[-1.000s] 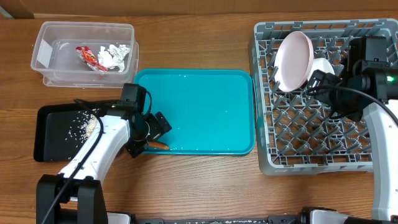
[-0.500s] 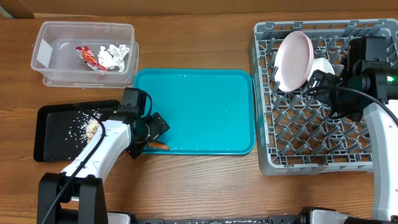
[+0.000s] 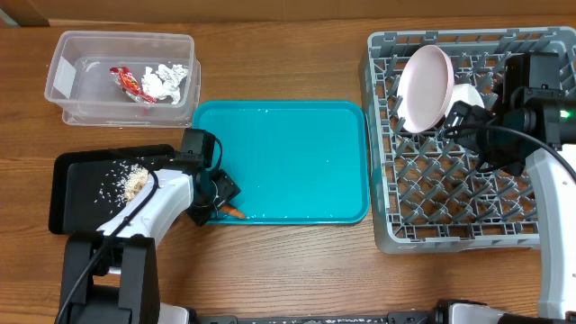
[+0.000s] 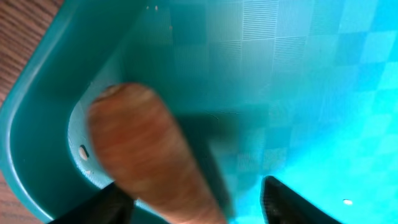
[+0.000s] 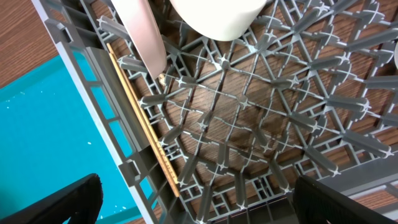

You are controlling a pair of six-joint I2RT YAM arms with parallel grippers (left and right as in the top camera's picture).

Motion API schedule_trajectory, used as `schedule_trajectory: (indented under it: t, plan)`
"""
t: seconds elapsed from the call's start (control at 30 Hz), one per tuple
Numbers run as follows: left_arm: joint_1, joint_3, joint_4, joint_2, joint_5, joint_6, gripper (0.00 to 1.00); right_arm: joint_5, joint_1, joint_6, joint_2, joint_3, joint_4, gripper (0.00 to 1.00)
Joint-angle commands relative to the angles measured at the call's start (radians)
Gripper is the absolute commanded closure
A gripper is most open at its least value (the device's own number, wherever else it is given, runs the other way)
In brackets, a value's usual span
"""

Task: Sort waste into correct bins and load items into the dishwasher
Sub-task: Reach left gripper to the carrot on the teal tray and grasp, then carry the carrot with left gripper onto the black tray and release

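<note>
A thin orange carrot piece (image 3: 233, 211) lies in the front-left corner of the teal tray (image 3: 288, 153). My left gripper (image 3: 221, 203) is down over it. In the left wrist view the carrot piece (image 4: 149, 149) sits between the dark fingertips (image 4: 109, 205). One fingertip is against it and the other stands apart, so the jaws are open. The clear tub (image 3: 63, 81) holds a red wrapper (image 3: 128, 83) and crumpled foil (image 3: 166, 81). The black tray (image 3: 76, 193) holds beige scraps (image 3: 133, 183). My right gripper (image 3: 461, 117) hangs open and empty over the grey rack (image 3: 450, 207).
A pale pink plate (image 3: 425, 85) stands on edge in the rack's back part beside a white bowl (image 3: 468, 94). In the right wrist view, chopsticks (image 5: 142, 124) lie along the rack's wall next to the teal tray (image 5: 56, 137). Bare wooden table surrounds everything.
My left gripper has settled lower and closer onto the carrot piece, and its jaws have narrowed around it. The right arm has not moved.
</note>
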Motion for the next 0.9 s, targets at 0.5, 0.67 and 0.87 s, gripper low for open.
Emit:
schedule_trajectory:
  t: [0.5,0.67,0.87]
  plan:
    - [-0.002,0.014,0.014,0.023,-0.044,0.020,0.90,-0.009,-0.004,-0.006,0.001,0.013,0.001,0.00]
    - [0.026,0.100,-0.031,0.010,-0.062,0.091,0.96,-0.009,-0.004,-0.006,0.001,0.013,-0.001,0.00]
    - [0.100,0.338,-0.212,-0.029,-0.184,0.195,0.96,-0.008,-0.004,-0.007,0.001,0.013,-0.006,0.00]
